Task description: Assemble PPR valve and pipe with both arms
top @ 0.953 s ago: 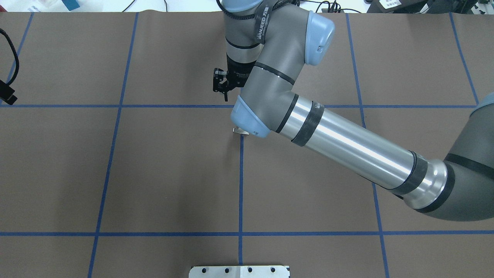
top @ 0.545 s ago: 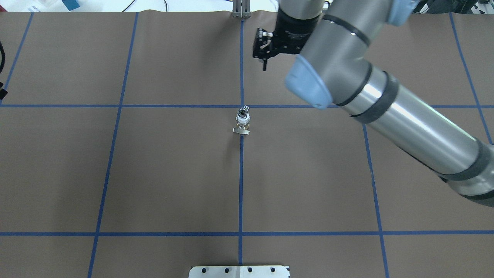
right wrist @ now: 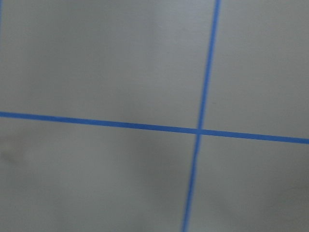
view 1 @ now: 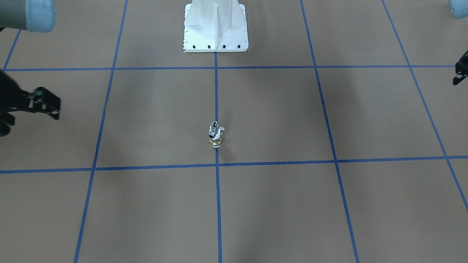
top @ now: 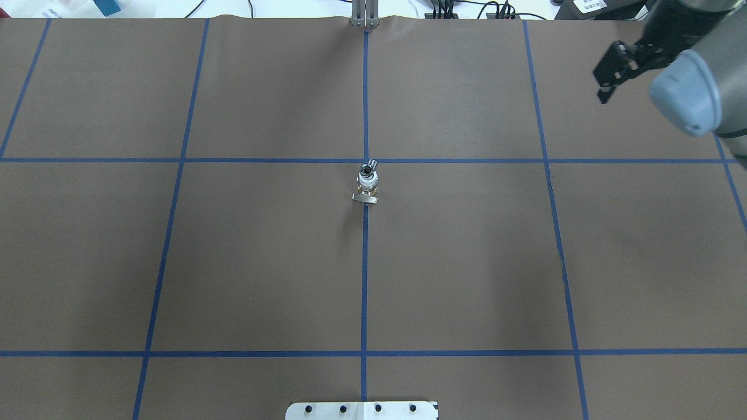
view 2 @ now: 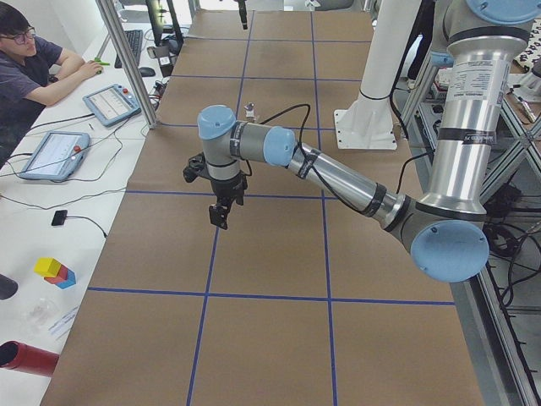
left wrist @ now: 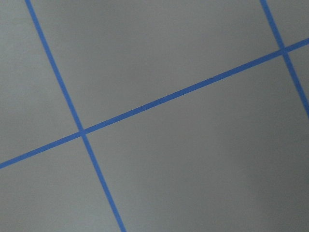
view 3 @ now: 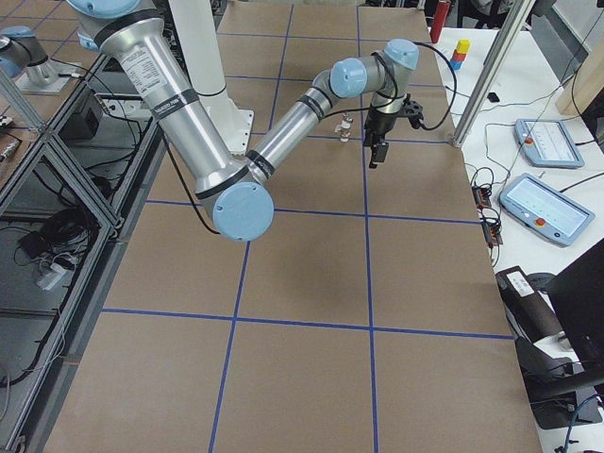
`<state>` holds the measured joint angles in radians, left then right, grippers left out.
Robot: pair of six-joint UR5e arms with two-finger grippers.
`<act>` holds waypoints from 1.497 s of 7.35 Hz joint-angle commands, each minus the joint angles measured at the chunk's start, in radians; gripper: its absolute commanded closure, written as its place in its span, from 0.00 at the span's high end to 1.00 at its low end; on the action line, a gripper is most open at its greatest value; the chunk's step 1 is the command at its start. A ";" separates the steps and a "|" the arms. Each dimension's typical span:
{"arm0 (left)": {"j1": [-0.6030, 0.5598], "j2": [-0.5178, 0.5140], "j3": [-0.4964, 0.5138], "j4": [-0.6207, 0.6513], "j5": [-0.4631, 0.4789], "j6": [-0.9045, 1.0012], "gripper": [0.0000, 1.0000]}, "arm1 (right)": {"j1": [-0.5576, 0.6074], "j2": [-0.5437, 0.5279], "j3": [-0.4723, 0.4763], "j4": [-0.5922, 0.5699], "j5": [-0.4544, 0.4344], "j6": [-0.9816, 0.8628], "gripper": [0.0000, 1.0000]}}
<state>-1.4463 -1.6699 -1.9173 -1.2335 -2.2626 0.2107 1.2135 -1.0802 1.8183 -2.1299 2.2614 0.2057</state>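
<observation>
Brown paper [top: 262, 262] with blue tape lines [top: 262, 160] covers the worktop [top: 467, 291]. Near its left edge the left gripper [view 2: 219, 218] hangs above the paper; whether its fingers are wide or narrow, I cannot tell. At the middle of the worktop the valve [top: 367, 188] stands upright on a blue line, and the silver pipe [top: 366, 170] sits on its top, touching it. Over the right half, toward the far edge, hangs the right gripper [top: 604, 92]; how wide it is I cannot tell either.
</observation>
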 commanded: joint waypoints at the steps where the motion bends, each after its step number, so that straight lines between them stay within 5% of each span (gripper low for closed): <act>1: -0.078 0.069 0.076 -0.010 0.004 0.061 1.00 | 0.188 -0.108 -0.156 -0.001 0.001 -0.382 0.99; 3: -0.092 0.128 0.098 -0.099 0.002 0.049 1.00 | 0.279 -0.254 -0.178 0.071 0.001 -0.485 0.99; 6: -0.091 0.162 0.099 -0.127 0.006 0.052 1.00 | 0.284 -0.280 -0.195 0.097 -0.054 -0.457 0.99; 8: -0.091 0.168 0.144 -0.130 0.008 0.027 1.00 | 0.310 -0.377 -0.205 0.276 -0.057 -0.454 0.99; 11: -0.094 0.188 0.193 -0.217 0.008 0.022 1.00 | 0.351 -0.408 -0.218 0.297 -0.031 -0.442 0.99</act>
<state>-1.5388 -1.4951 -1.7540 -1.3913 -2.2560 0.2343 1.5535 -1.4696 1.6018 -1.8404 2.2180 -0.2390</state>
